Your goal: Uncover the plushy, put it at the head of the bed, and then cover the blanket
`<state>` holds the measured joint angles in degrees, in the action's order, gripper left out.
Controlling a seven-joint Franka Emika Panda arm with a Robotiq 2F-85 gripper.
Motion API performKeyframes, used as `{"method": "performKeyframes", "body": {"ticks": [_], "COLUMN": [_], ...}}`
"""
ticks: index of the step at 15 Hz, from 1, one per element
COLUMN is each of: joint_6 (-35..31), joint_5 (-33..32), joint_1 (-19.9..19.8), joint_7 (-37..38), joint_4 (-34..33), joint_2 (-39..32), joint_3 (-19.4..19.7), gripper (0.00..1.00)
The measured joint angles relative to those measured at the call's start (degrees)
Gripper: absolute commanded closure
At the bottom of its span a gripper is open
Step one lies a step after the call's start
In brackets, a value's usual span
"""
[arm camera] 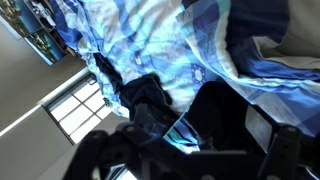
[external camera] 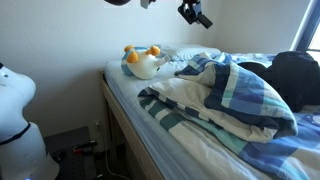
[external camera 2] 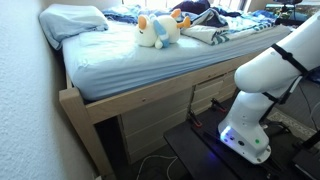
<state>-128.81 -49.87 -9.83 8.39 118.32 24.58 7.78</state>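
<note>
You're hovering the end effector (external camera: 195, 13) high above the bed (external camera 2: 130, 65). I can tell its fingers are spread, because the wrist view is showing them dark and open over fabric. The plushy (external camera: 143, 64) is lying uncovered on the bare sheet, between the pillow (external camera 2: 75, 20) in the head corner and the bunched blanket (external camera: 235, 100). By my judgement, the move over to the plushy to grasp it is coming next. Be dropping straight onto that rounded white body and pinching its squashy middle, not the small orange bits. The striped blanket is sitting thick and puffy, so you're wanting a fold near its edge.
</note>
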Motion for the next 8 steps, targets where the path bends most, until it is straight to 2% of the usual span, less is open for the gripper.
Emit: {"method": "performKeyframes", "body": {"ticks": [8], "joint_6": [7.74], "joint_5": [12.83], "joint_1": [4.81], "joint_7": [-8.37], "joint_4": [4.49], "joint_2": [5.33], "joint_3": [-2.35], "gripper": [0.0]}}
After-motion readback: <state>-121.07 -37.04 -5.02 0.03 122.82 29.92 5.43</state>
